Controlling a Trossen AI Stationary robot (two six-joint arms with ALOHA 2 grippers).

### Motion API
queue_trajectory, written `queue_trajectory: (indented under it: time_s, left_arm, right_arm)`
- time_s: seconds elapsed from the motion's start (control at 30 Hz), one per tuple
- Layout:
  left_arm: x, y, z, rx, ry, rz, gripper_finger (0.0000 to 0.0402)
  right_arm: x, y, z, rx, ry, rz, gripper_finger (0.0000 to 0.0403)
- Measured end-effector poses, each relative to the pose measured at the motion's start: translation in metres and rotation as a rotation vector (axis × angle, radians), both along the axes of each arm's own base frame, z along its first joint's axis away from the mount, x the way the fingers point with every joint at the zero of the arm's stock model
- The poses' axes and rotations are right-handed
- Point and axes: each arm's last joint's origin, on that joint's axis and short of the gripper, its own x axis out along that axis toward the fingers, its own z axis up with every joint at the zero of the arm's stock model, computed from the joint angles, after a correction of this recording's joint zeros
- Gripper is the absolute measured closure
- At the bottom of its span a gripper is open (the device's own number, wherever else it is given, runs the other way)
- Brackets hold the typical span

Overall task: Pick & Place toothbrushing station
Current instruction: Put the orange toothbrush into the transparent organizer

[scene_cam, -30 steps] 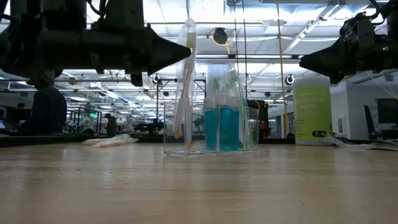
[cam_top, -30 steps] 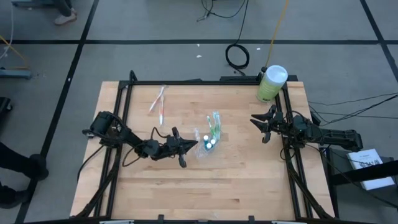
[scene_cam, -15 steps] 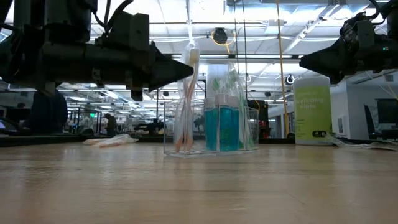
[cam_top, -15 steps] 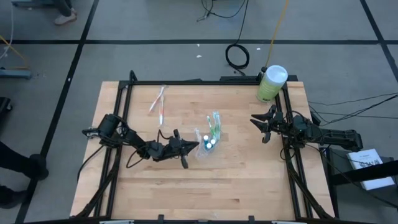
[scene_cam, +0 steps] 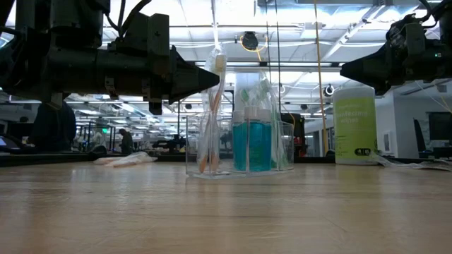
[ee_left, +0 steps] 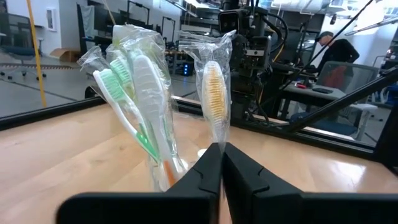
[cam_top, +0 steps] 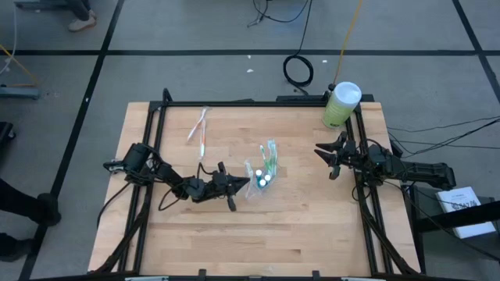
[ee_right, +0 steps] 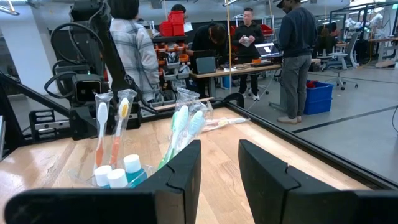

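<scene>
A small clear plastic holder point(scene_cam: 282, 152) stands near the table's middle point(cam_top: 254, 191). In it are wrapped green-white toothbrushes point(ee_left: 121, 93), tiny blue bottles with white caps point(cam_top: 265, 181) and a wrapped pink-white toothbrush point(scene_cam: 214, 106). My left gripper point(ee_left: 217, 155) is just left of the holder and shut on that pink-white toothbrush. My right gripper point(cam_top: 323, 158) hangs open and empty to the right of the holder, above the table. Two more pink-white toothbrushes point(cam_top: 199, 129) lie flat on the table at the far left. My left gripper pinches the wrapped pink-white toothbrush between its two fingertips, on the neck just below the bristle head point(ee_left: 216, 140). The fingers come level from the table's left, across the brush. The brush stands upright with its lower end point(scene_cam: 205, 164) inside the holder.
A big pale-green canister with a white lid point(cam_top: 341, 104) stands at the table's far right corner. A black frame runs along the table's left, far and right edges point(cam_top: 156, 117). People stand in the room beyond the table point(ee_right: 295, 56). Bare wood lies along the near side point(cam_top: 258, 242).
My left gripper has gone down beside the holder, still shut on the pink-white toothbrush. The brush has sunk with it, staying upright, so that its lower end now sits deeper in the holder.
</scene>
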Motion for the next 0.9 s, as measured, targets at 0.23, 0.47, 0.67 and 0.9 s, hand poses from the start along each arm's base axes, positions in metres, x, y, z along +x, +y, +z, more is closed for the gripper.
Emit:
queue_trajectory:
  time_s: [0.23,0.47,0.67,0.9]
  left_arm:
    - [0.0,0.0,0.0,-0.01,-0.004,-0.001,0.0311]
    - [0.0,0.0,0.001,-0.024,-0.011,-0.002,0.0218]
    - [-0.003,-0.001,0.022,0.02,-0.062,-0.004,0.0189]
    - [-0.013,-0.001,0.065,0.091,-0.146,0.053,0.0188]
  right_arm:
    - [0.0,0.0,0.0,0.0,0.0,0.0,0.0305]
    - [0.0,0.0,0.0,0.0,0.0,0.0,0.0305]
    - [0.0,0.0,0.0,0.0,0.0,0.0,0.0305]
    - [0.0,0.0,0.0,0.0,0.0,0.0,0.0305]
